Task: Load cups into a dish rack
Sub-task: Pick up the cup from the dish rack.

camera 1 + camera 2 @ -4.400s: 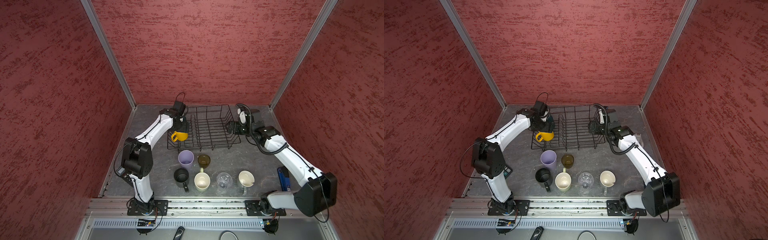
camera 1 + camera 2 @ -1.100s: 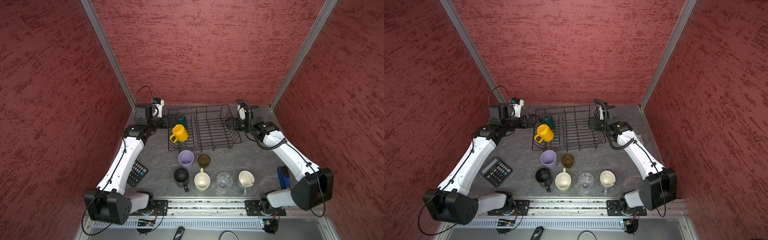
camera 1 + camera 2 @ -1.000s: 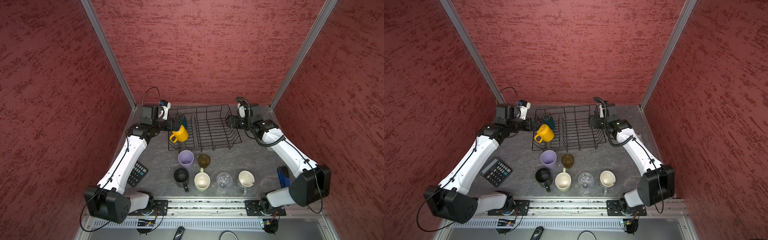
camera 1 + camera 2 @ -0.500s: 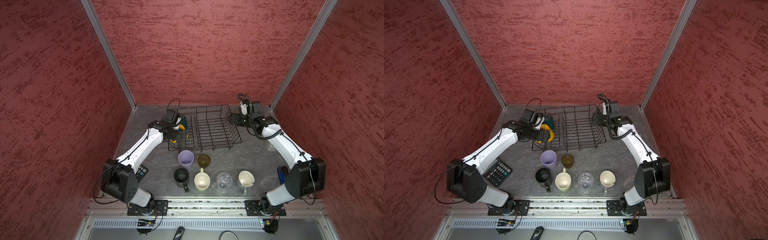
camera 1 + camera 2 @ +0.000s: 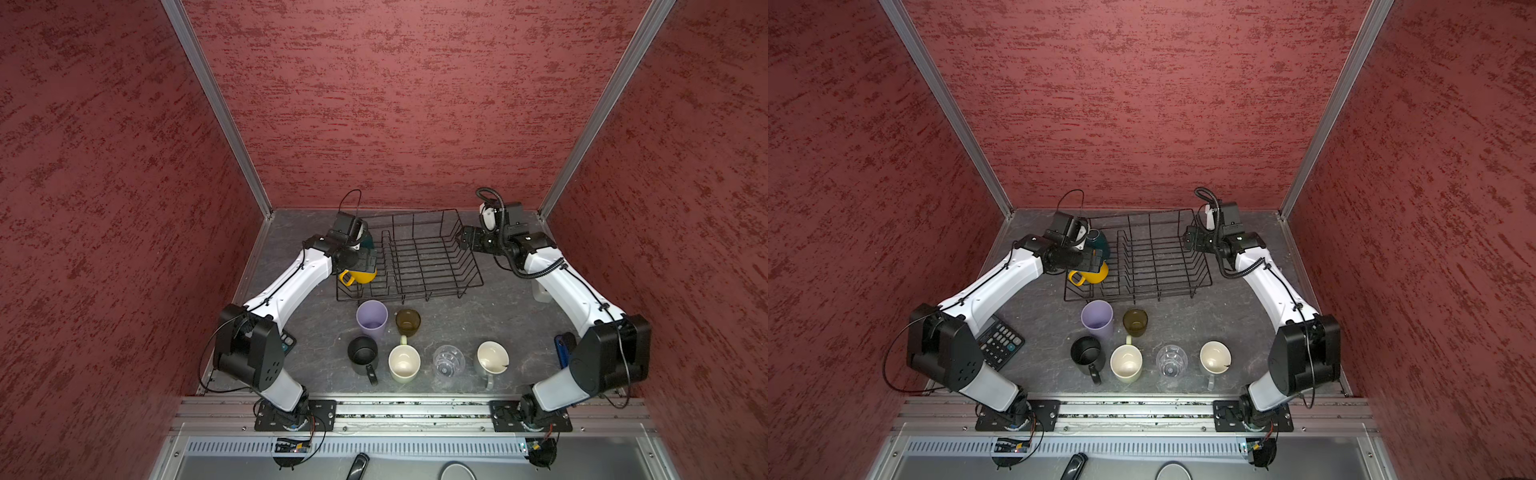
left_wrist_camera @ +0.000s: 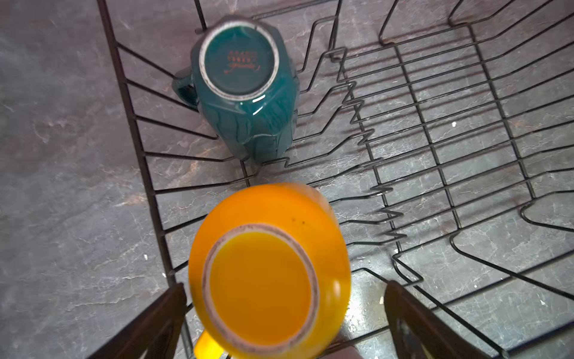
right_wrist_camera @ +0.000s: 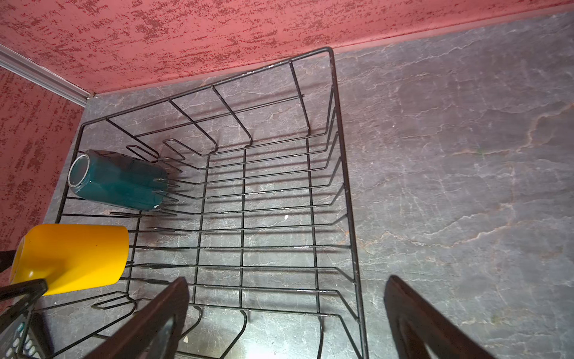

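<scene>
Drop-off: yellow mug (image 5: pixel 361 275) in rack (image 5: pixel 428 257), left hand (image 6: pixel 285 284) open

The yellow mug sits mouth-down at the rack's left end, just beside the teal mug (image 6: pixel 245 87), also base-up. I'd guess both are inverted to drain, with the side wires propping them. My left hand hovers over the yellow base, spread wide with a gap each side, gripping nothing. My right hand (image 7: pixel 287 279) is spread too and empty, parked at the rack's right end, likely to keep clear. Six to load, upright on the counter (image 5: pixel 457 324) before the rack: tumbler (image 5: pixel 372 318), brown glass (image 5: pixel 408 321), black mug (image 5: pixel 363 353), cream mug (image 5: pixel 404 361), clear glass (image 5: pixel 448 361), grey mug (image 5: pixel 492 359).
</scene>
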